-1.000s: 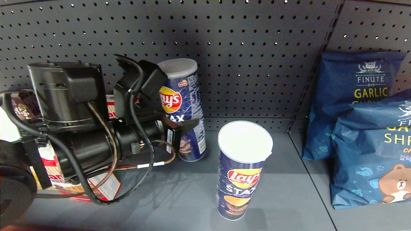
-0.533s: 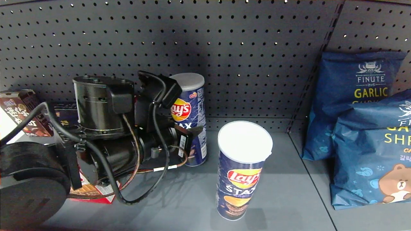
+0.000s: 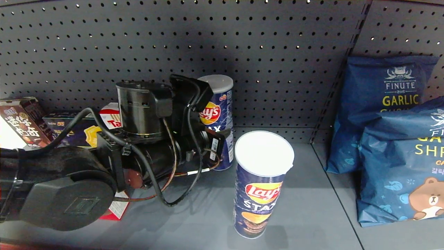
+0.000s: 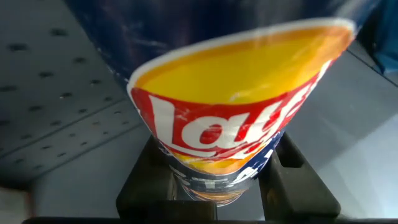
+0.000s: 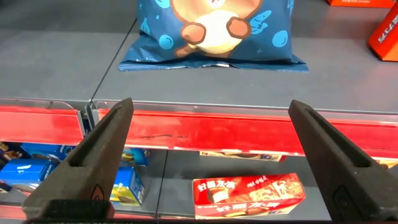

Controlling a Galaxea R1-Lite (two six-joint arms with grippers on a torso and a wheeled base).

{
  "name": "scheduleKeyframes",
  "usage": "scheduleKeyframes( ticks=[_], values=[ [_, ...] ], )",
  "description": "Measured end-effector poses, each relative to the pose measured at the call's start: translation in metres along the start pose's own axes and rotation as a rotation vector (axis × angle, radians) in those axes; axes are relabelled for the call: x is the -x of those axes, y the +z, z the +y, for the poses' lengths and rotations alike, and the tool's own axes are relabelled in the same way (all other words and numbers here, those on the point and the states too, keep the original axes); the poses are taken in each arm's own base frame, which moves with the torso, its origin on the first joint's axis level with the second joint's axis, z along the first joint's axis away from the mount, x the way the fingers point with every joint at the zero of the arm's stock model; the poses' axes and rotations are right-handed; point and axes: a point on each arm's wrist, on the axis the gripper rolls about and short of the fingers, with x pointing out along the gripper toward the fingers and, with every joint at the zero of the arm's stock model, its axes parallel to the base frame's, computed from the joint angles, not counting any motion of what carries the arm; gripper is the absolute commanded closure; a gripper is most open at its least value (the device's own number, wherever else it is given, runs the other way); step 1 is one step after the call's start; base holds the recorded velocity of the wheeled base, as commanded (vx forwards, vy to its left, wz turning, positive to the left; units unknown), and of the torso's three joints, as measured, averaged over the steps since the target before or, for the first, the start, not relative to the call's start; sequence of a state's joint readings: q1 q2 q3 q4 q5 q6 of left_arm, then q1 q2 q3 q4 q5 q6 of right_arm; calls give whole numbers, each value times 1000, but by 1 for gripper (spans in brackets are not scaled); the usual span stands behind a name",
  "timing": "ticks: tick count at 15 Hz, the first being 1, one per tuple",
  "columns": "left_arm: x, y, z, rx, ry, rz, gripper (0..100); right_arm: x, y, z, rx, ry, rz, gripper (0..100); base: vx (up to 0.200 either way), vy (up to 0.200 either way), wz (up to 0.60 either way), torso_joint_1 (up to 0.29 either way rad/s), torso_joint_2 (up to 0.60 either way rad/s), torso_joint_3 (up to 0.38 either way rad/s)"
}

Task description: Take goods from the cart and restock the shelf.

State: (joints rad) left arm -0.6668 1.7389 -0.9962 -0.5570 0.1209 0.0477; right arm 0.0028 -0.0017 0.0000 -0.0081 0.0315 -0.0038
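chip can (image 3: 218,113), clamped by the left gripper (image 3: 222,138) mid-frame, should settle upright, clear of the front can (image 3: 262,187), before release.

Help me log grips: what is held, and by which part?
Left gripper holds the rear chip can by its middle; right gripper is open, holding nothing.

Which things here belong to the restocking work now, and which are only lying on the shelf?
In the job:
chip can, held by the left gripper
shelf

Only lying about:
second chip can, standing in front
blue snack bags
boxes at the left
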Motion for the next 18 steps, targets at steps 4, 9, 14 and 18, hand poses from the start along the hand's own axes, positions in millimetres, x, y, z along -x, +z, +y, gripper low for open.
scheduleKeyframes(
  ticks=[4, 9, 14, 18],
  values=[
    [-12, 0, -6, -1, -12, -5, 100, 0, 0, 0, 0, 0, 0, 0, 0, 0, 0, 0, 0, 0],
    [-22, -2, -11, -5, -23, 3, 100, 0, 0, 0, 0, 0, 0, 0, 0, 0, 0, 0, 0, 0],
    [-32, -6, -16, -7, -35, 15, 100, 0, 0, 0, 0, 0, 0, 0, 0, 0, 0, 0, 0, 0],
    [-39, -10, -21, -11, -44, 10, 0, 0, 0, 0, 0, 0, 0, 0, 0, 0, 0, 0, 0, 0]
  ],
)
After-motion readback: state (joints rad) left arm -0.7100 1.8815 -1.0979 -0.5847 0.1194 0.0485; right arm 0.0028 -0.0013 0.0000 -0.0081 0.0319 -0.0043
